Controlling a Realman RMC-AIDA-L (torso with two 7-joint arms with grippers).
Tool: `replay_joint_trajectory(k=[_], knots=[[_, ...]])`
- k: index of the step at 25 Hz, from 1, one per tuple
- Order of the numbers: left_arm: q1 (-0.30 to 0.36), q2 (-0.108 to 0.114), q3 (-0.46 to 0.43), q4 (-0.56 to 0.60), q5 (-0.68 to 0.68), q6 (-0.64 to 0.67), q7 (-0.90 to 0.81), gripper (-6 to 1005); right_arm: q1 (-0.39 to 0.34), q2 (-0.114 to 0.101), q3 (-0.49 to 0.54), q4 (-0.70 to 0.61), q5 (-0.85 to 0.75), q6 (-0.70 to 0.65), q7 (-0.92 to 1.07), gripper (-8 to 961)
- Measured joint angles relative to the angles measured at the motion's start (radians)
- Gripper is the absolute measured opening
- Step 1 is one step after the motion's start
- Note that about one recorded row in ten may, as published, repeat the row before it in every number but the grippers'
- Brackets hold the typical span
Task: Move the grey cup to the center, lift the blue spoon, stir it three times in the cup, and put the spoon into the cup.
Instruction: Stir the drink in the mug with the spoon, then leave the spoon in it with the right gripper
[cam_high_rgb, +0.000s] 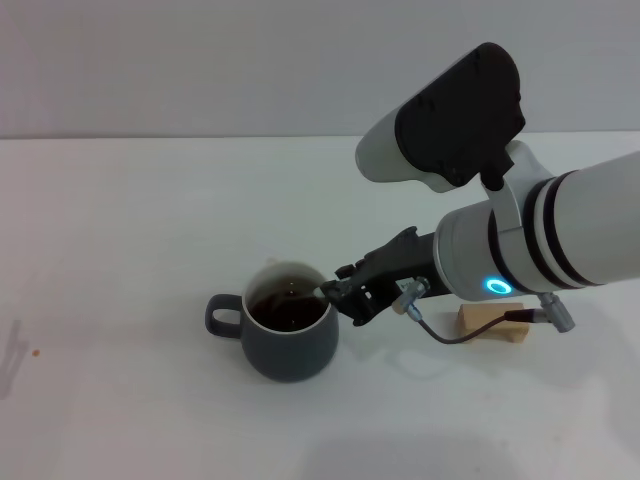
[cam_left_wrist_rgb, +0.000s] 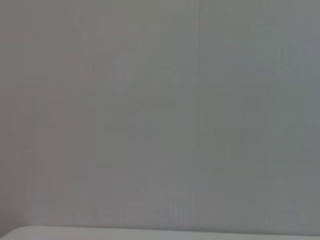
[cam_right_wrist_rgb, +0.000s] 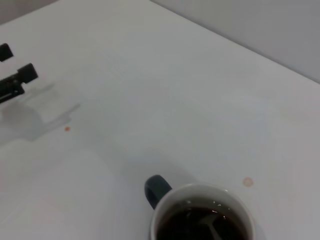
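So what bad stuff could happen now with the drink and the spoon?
The right hand sits right at the rim of the grey cup, with the spoon dipping into the dark drink. A hard stir might splash it onto the white table. A sideways push on the rim might tip or slide the cup. A wooden block lies under the arm and could get bumped.

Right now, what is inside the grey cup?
The grey cup holds dark brown liquid, with the spoon dipping in, held by the right gripper. The submerged bowl is hidden.
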Motion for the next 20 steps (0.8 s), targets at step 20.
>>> replay_joint_trajectory(k=[20], knots=[[-0.006,-0.003,0.006,-0.002,0.000,-0.004,0.000,855,-0.014,0.005,-0.003,0.052,0.059,0.060,0.006,162]])
